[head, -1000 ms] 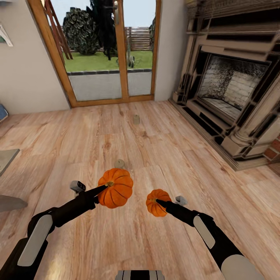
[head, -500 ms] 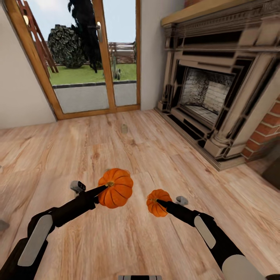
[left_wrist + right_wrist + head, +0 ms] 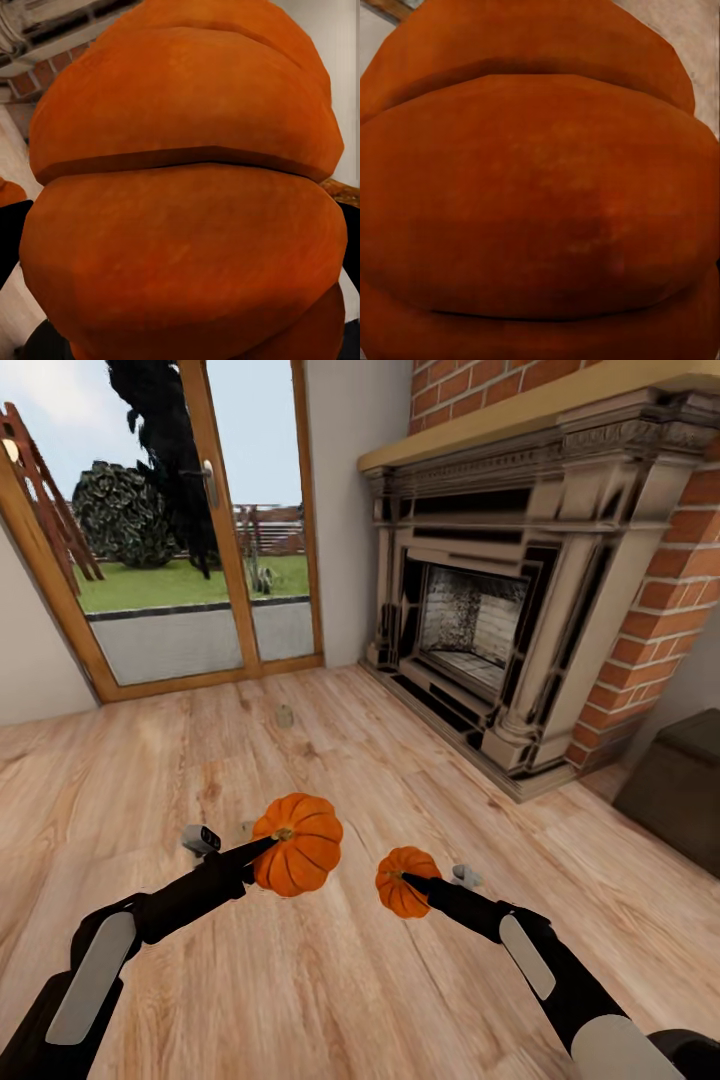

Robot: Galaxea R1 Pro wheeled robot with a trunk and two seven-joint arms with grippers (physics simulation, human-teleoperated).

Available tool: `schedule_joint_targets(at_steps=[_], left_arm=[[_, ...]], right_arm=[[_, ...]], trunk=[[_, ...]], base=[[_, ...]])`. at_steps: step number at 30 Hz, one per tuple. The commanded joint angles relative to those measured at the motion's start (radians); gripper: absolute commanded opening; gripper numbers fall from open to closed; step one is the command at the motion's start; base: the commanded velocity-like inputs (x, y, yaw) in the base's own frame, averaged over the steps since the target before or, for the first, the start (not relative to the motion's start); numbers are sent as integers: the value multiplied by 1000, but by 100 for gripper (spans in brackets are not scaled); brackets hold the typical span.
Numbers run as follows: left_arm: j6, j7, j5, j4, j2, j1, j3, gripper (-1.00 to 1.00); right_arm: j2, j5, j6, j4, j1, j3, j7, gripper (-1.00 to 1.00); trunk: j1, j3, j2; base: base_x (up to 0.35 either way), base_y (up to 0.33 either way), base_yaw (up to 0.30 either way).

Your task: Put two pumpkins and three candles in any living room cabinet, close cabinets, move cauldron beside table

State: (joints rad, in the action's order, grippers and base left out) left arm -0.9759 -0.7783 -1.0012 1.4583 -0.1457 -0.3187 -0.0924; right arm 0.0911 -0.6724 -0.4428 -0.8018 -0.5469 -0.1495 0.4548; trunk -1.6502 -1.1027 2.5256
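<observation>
the left claw (image 3: 268,843) is clamped on the big pumpkin (image 3: 297,843), low in the middle of the frame, up off the wood floor (image 3: 330,970). the right claw (image 3: 408,879) is clamped on the small pumpkin (image 3: 404,881), just to the right of the big one. one candle (image 3: 285,715) stands on the floor farther up, near the glass doors (image 3: 190,540). the fireplace (image 3: 500,590) is at the upper right, and a dark cabinet (image 3: 680,785) sits at the right edge.

No readable text or labels, as far as visible.
</observation>
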Motion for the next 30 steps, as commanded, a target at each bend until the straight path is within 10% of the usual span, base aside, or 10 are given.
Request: schedule_joint_targets(at_steps=[1, 30], left_arm=[[-8, -4, -10, 1, 0, 0, -1, -100], [-7, -4, -13, -1, 1, 0, 0, -100]], right_arm=[[1, -11, -5, 0, -1, -2, -1, -100], [1, -9, -40, 0, -1, 57, 30, -100]], trunk=[[1, 4, 0], [11, 90, -5]], base=[[0, 0, -255], [0, 0, -172]])
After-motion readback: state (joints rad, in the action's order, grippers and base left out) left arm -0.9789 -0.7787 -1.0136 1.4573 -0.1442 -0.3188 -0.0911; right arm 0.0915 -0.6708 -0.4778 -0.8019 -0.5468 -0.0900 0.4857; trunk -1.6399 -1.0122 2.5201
